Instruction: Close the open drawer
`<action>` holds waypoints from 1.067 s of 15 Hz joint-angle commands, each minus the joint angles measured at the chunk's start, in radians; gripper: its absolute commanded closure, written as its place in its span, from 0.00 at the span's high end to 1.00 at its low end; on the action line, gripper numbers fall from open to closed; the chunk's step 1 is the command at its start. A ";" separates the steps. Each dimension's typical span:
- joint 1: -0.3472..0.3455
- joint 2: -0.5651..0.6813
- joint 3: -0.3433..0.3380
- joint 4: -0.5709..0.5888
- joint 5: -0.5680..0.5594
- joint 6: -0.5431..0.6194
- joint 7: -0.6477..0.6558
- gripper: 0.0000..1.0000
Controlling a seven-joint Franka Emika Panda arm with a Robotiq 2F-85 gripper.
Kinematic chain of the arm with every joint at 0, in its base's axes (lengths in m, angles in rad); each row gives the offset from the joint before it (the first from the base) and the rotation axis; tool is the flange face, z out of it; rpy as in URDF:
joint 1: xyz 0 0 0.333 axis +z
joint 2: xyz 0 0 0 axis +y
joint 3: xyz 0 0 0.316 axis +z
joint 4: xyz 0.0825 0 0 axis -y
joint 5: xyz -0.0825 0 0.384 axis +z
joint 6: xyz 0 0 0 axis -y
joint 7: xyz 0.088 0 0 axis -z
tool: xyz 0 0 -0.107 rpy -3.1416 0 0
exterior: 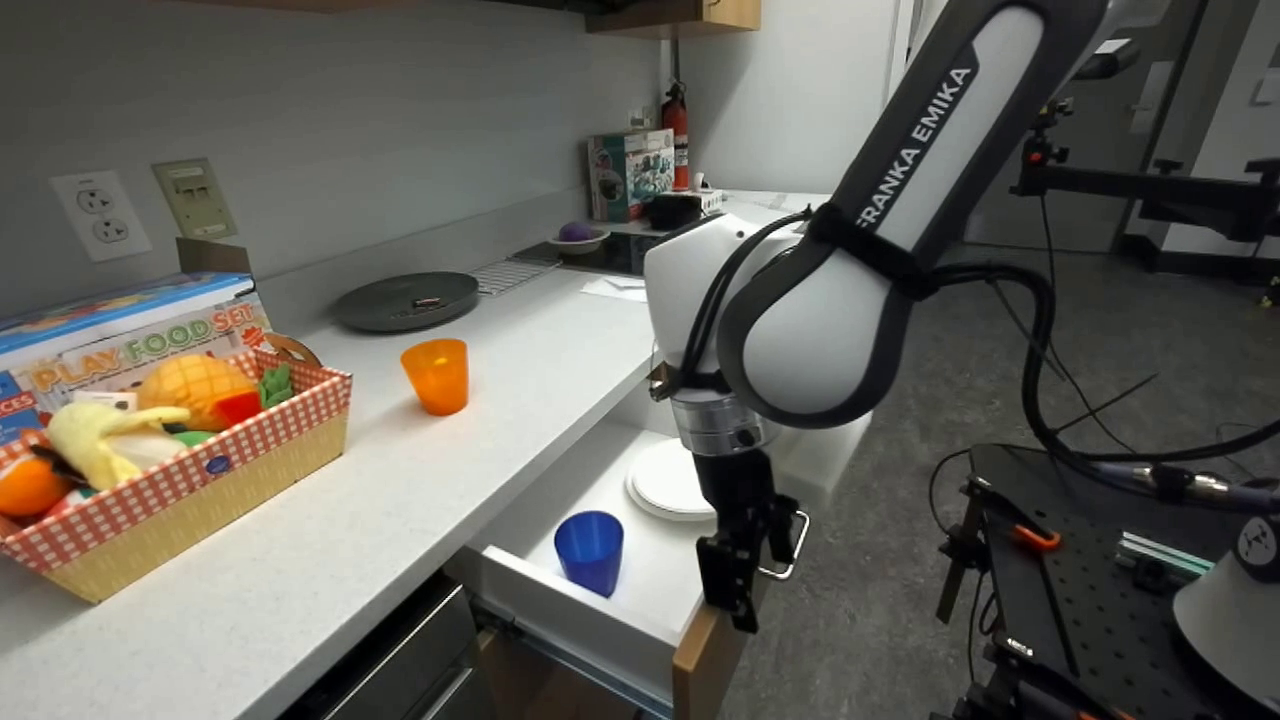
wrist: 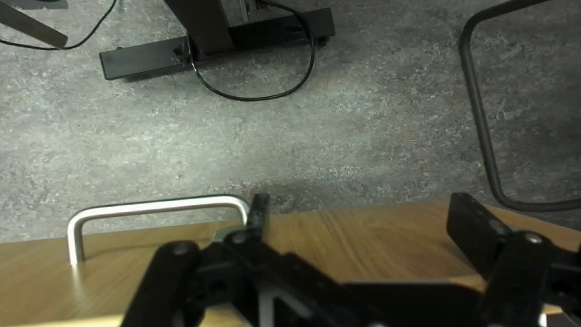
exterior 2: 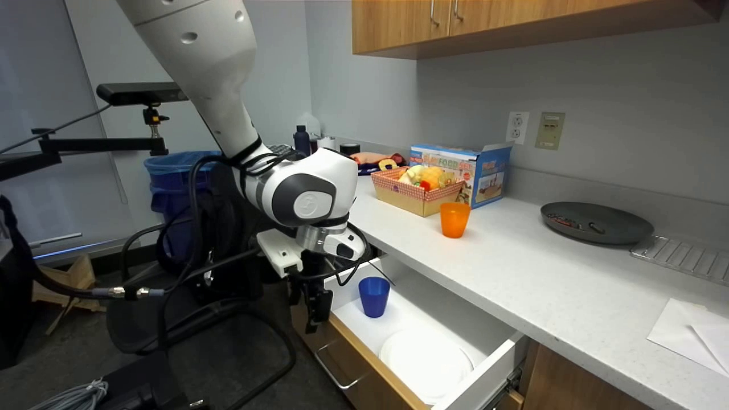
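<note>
The drawer (exterior 2: 364,364) has a smooth, grained wood front with a low sheen and a bright, polished-looking metal handle (wrist: 159,206). The pincer (wrist: 358,218) looks matt. The surface (exterior 2: 541,273) is smooth and finely speckled; toward its back edge lie a matt, dark pan (exterior 2: 621,219) and a bare-metal rack (exterior 2: 683,256). The white paper (exterior 2: 678,327) looks smooth and matt; the orange cup (exterior 2: 454,221) and blue cup (exterior 2: 374,299) seem smooth plastic.

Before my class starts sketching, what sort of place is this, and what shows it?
Most likely a kitchen, though whether in a home or workplace I can't say. A wooden cupboard hangs above a long pale counter, and the open drawer holds white plates.
</note>
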 commanded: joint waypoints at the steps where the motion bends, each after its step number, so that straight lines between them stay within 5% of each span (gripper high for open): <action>1: 0.019 0.072 -0.012 0.088 0.006 0.032 0.032 1.00; 8: 0.039 0.156 -0.059 0.215 -0.038 0.122 0.111 1.00; 16: 0.143 0.261 -0.156 0.382 -0.138 0.189 0.295 1.00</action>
